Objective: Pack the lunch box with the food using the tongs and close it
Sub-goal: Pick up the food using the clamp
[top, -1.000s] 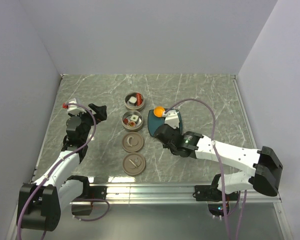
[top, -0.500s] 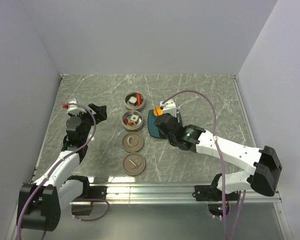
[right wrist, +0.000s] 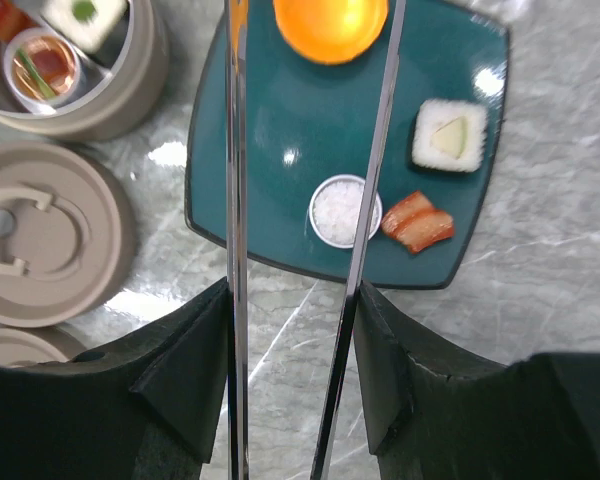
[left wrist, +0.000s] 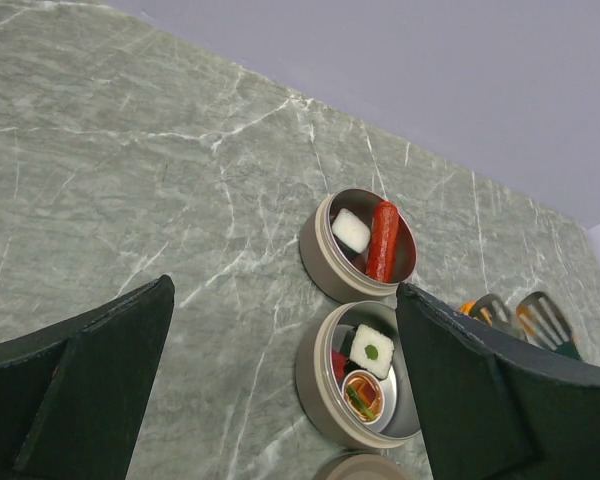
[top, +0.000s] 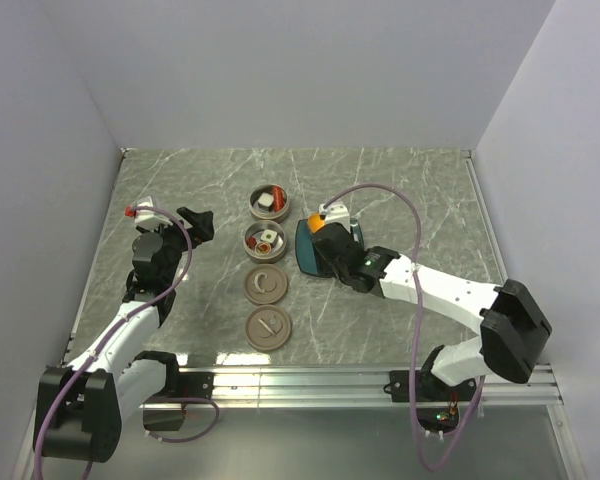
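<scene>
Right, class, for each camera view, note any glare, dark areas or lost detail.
Right wrist: white glints on the teal plate and a glare patch on the table beside it; the tongs gleam. Left wrist: the left gripper is near-black, without detail. Top external: soft, even light, faint shadows; the food is too small to read.

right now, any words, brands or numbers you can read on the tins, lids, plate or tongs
None: no readable text in any view.
Plain, no print: teal plate, tongs, far tin, near tin, lid by the near tin, other lid.
The raised curve on the lid by the near tin is a handle, not a letter.
Small red tab at the left of the top view: too small to judge.
</scene>
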